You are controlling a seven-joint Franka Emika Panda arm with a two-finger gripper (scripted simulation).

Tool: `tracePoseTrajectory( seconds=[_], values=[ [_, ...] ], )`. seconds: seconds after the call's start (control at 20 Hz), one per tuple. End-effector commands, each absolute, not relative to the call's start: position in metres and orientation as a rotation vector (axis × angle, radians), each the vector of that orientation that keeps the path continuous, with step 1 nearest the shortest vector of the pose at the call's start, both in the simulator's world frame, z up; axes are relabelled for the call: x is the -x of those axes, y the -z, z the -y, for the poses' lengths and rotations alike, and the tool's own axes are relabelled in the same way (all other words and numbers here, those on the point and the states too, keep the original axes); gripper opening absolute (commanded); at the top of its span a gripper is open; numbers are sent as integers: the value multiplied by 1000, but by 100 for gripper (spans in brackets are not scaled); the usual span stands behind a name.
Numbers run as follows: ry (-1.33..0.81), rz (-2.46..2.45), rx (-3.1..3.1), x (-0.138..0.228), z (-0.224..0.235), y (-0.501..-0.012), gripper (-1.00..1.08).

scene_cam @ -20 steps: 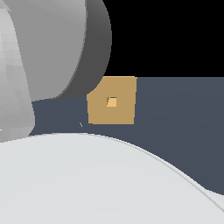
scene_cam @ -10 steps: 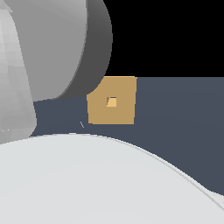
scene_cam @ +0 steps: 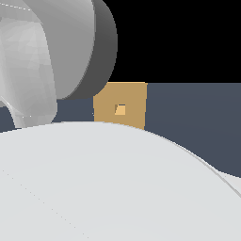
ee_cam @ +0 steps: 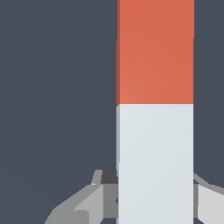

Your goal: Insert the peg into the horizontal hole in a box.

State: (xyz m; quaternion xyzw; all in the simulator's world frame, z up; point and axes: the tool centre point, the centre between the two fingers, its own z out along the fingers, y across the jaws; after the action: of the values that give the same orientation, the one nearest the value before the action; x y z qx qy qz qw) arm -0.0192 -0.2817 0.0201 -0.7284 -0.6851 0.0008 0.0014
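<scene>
Gripper (ee_cam: 155,205): fingers (ee_cam: 94,201) closed against both sides of the peg (ee_cam: 155,109), gripping its pale grey-white part; the orange-red part extends beyond. Exterior view: box (scene_cam: 123,106) stands on the dark floor (scene_cam: 193,122), hole (scene_cam: 120,110) at face centre, unoccupied

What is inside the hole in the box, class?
Nothing shows inside the hole in the box except its lighter tan interior; its depth is hidden. The peg is not in it; in the wrist view it lies between the claw fingers.
</scene>
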Motion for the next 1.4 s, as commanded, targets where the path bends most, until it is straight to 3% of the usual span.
tracePoseTrajectory(
  seconds=[0.0,0.9,1.35],
  values=[
    [0,2155,2285,18,268,-25,-100],
    [0,2172,2269,13,74,-81,-100],
    [0,2177,2266,9,23,-95,-100]
  ],
)
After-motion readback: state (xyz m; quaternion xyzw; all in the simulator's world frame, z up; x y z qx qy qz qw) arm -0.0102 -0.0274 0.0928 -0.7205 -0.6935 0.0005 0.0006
